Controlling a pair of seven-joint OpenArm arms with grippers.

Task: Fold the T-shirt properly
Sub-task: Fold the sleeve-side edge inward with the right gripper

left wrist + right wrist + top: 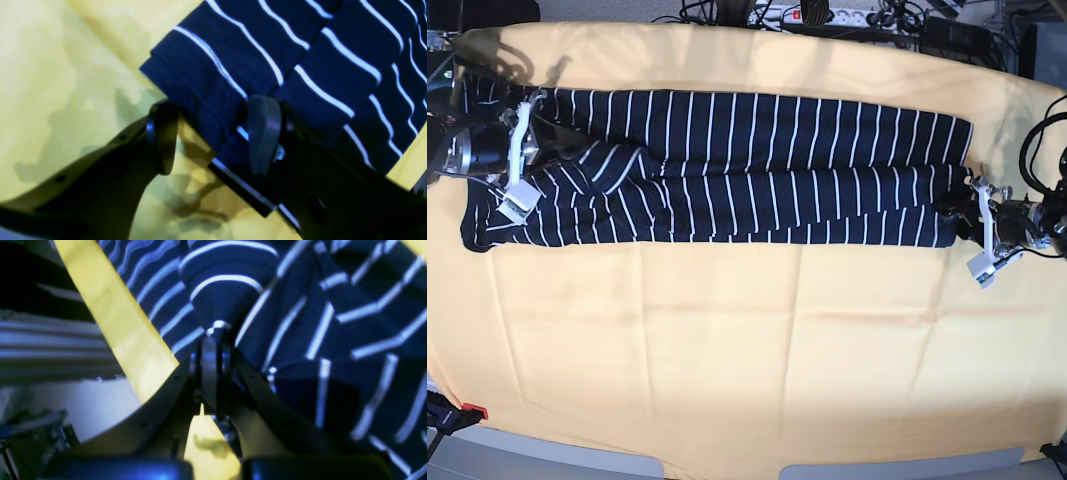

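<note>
The T-shirt, dark navy with thin white stripes, lies folded into a long band across the far half of the yellow table. My right gripper is shut on a bunched fold of the T-shirt; in the base view the right gripper is at the band's left end. My left gripper stands open at the right end, its fingers straddling the T-shirt's hemmed corner. Yellow cloth shows between the other finger and the fabric. In the base view the left gripper touches the band's right edge.
A yellow cloth covers the whole table, with bare cloth in front of the shirt. Cables and a power strip lie beyond the far edge. A small red-tipped object sits at the front left corner.
</note>
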